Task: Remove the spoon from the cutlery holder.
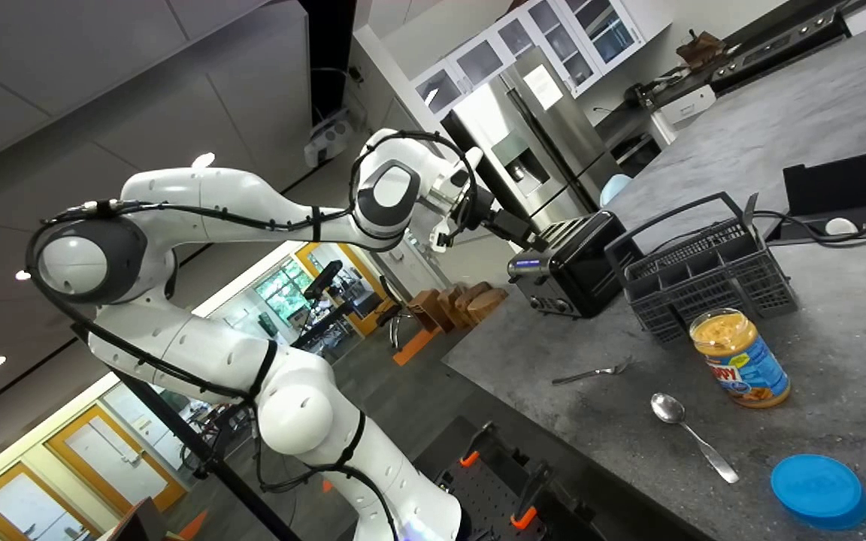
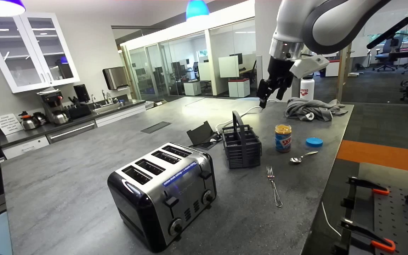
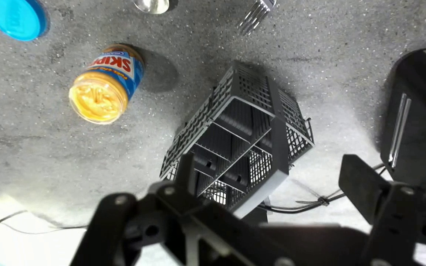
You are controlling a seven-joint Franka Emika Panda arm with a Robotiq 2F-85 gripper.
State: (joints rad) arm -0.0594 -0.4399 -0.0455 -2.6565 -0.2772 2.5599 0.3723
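"While the spoon (image 2: 298,159) lies on the counter (image 2: 239,219), apart from the cutlery holder (image 2: 248,152) as an exterior view shows, are we to call it removed?"

"We'd judge so, though we can't tell how it got there. The gripper (image 2: 271,101) hangs in the air, its jaws wide and nothing between them, perhaps at that height to clear the holder's arched handle."

"And in an exterior view, the fork (image 1: 591,373) lies near the holder too. Why is our spoon turned as it is, bowl end nearer the holder, tail end nearer the blue lid (image 1: 816,486)?"

"We guess: the peanut butter jar (image 1: 741,364) stands upright nearby with its top off, so both pieces of cutlery may be set within reach of it."

"Then the wrist view?"

"The holder stands upright, compartments facing us, and shows between the spread jaws, though below them, we believe. No spoon stands in the compartments we can make out; the gripper hides some. Only the spoon's bowl shows, cut off by that view's top edge."

"So our next move?"

"Leave the spoon lying, we'd say; a low pass could snag that arch."
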